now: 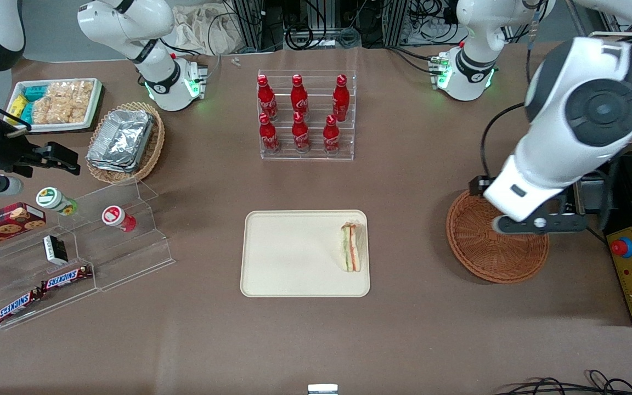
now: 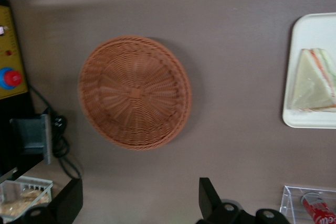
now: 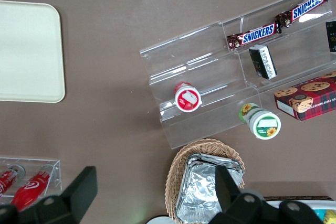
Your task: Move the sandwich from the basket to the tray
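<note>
Wicker basket [image 2: 134,92] bare — hand [image 2: 139,205] open above

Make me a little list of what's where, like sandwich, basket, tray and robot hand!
sandwich: triangular white-bread sandwich lies on the tray, at its edge nearest the basket
tray: flat cream rectangular tray, otherwise bare
basket: round reddish-brown wicker basket, nothing in it
robot hand: left arm's gripper above the basket, open, holding nothing

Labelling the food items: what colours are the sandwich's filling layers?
Orange-red and green between white bread, clearest in the front view: sandwich on the tray.
</note>
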Tool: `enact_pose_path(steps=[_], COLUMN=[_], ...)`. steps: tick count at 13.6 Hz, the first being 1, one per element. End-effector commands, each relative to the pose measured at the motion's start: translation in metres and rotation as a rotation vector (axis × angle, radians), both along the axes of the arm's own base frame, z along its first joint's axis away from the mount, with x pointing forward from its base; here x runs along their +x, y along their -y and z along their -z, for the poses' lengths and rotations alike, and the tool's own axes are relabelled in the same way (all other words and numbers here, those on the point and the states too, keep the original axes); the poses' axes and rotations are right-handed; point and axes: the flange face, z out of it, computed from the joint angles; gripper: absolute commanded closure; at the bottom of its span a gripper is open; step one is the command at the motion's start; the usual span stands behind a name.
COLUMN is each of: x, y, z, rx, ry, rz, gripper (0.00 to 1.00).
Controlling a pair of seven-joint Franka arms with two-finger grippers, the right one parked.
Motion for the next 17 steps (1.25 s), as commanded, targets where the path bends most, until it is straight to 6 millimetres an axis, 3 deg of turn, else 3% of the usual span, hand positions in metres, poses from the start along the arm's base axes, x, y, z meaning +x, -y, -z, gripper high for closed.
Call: enact_pose_path(steps=[1,5,6,7,10,12,17], x=[-0.002,0.003,0.004,0.005,-0.002,-0.001,-0.001], y=[-0.023,-0.052,-0.067,-0.093,-0.128,-0.143,-0.147], z=[0.002,0.003,-0.001,-0.004,-0.016,-0.016,-0.016], rx=[0.001,0.002,-0.005,-0.032,-0.044,-0.059,-0.064], ry=[-0.020,-0.026,-0.023,-0.034,-0.066,-0.066,-0.064], rz=[-0.020,-0.058,-0.061,-0.060,0.014,-0.029,-0.030], gripper=[0.01,0.01,0.01,0.01,0.00,0.00,0.00])
